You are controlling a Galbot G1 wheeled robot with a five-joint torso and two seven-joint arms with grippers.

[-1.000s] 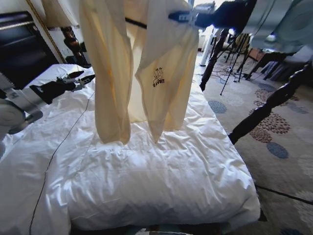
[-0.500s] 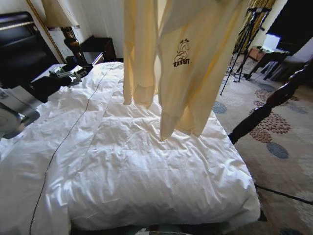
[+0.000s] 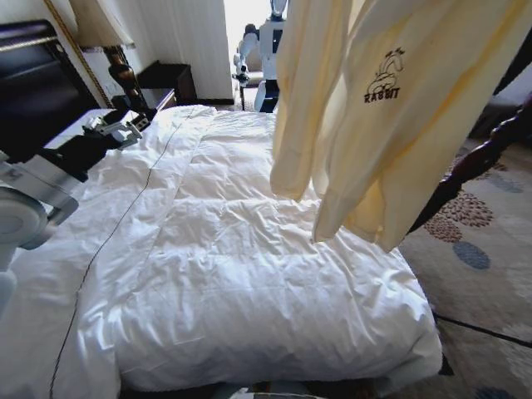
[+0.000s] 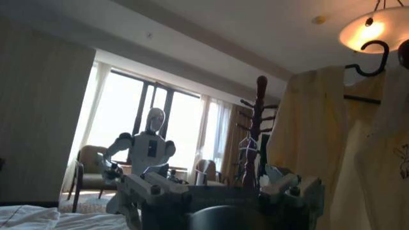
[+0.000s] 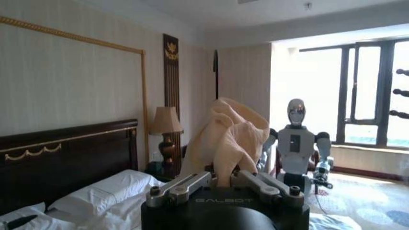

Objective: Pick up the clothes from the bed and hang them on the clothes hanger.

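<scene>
The clothes [image 3: 391, 125], a pale yellow shirt with a small "RABBIT" print, hang in the air over the right side of the bed [image 3: 249, 274]. A bunch of the yellow fabric [image 5: 223, 139] rises from between the fingers of my right gripper [image 5: 222, 179], which is shut on it. In the left wrist view the shirt [image 4: 345, 158] drapes from the clothes hanger, whose dark hook [image 4: 374, 60] curls above the collar. My left gripper [image 3: 116, 126] hovers open over the bed's far left side, near the headboard, holding nothing.
A dark wooden post [image 3: 470, 166] slants behind the shirt at the bed's right side. Patterned carpet [image 3: 482, 258] lies to the right. A coat stand [image 4: 259, 134] and another white robot [image 3: 266, 46] stand by the window. A lamp [image 3: 104, 33] and a thin cable [image 3: 108, 241] are on the left.
The shirt has swung from the middle of the head view to the right. The left arm has barely moved.
</scene>
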